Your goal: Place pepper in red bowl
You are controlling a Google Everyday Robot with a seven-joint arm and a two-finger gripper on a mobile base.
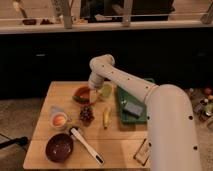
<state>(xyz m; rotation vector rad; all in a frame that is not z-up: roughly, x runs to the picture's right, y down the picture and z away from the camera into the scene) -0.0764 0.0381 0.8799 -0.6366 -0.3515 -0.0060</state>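
Observation:
My gripper (94, 93) hangs at the far middle of the wooden table (120, 142), right at the right rim of a reddish-orange bowl (81, 94). A pale green object (106, 91), possibly the pepper, lies just to the right of the gripper, touching or very close to it. A second, dark red bowl (59, 147) stands empty at the table's front left corner, far from the gripper. My white arm (150, 97) reaches in from the right, over the tray.
A green tray (124, 114) with a grey block (132, 109) lies at the right. A small cup (59, 119) with orange contents, a dark cluster (86, 115), a yellow item (106, 118), a white-handled utensil (86, 145) and a flat packet (142, 151) lie across the table.

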